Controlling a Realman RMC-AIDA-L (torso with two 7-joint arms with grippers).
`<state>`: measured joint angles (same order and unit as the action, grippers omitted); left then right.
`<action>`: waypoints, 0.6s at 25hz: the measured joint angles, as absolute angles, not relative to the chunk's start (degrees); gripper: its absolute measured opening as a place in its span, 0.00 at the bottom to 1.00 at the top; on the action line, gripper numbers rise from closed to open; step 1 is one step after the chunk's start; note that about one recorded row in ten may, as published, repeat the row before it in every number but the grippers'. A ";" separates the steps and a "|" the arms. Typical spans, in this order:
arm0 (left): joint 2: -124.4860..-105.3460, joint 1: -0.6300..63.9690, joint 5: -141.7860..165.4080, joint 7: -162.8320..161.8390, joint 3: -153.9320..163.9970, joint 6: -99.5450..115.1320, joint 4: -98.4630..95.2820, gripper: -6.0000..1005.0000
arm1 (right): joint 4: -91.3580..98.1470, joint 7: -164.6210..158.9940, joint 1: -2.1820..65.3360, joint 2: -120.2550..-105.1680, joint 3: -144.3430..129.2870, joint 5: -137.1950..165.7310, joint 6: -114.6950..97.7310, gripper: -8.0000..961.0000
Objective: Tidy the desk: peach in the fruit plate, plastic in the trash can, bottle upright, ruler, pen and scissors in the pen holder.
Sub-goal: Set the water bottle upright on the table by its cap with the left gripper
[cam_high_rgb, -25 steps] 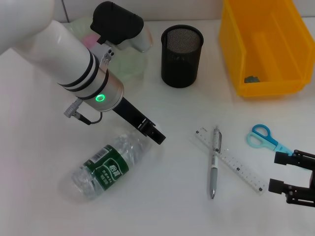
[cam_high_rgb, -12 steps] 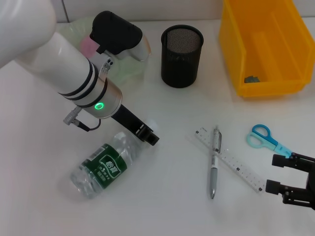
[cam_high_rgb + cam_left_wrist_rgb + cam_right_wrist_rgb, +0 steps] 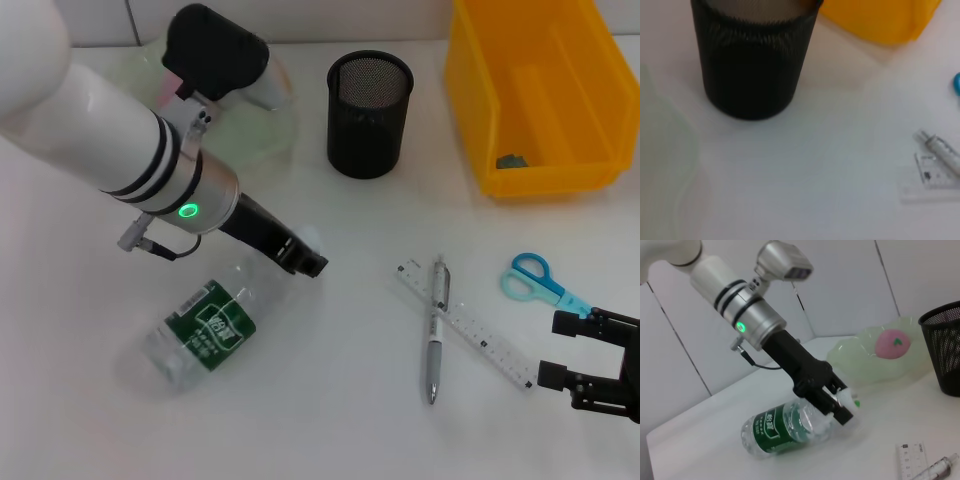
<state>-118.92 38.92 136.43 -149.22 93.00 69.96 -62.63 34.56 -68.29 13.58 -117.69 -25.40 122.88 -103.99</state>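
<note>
Clear bottle (image 3: 205,325) lying flat, left gripper (image 3: 305,258) closing around its neck, right gripper (image 3: 575,352) spread near desk edge

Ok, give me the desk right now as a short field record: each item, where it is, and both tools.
bottle: lying on its side, cap end raised
left tool: closing around the bottle's neck
right tool: open, low beside the scissors, holding nothing
peach: in the plate
holder: upright
pen: lying across the ruler
scissors: flat on the desk
bin: small scrap inside
</note>
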 joint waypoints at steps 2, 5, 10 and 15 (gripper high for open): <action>-118.80 36.33 135.75 -148.66 92.60 70.20 -66.91 0.45 | 34.51 -68.29 13.80 -117.73 -25.40 122.88 -103.97 0.81; -118.69 31.75 132.66 -146.11 90.71 70.23 -73.84 0.45 | 34.13 -68.29 14.23 -117.75 -25.40 122.88 -103.94 0.81; -118.65 23.74 120.08 -134.10 83.17 70.04 -79.35 0.45 | 33.65 -68.29 14.92 -117.85 -25.40 122.88 -103.25 0.81; -118.54 19.41 100.62 -114.38 73.81 71.08 -70.38 0.45 | 32.10 -68.29 16.14 -117.68 -25.40 122.87 -102.36 0.81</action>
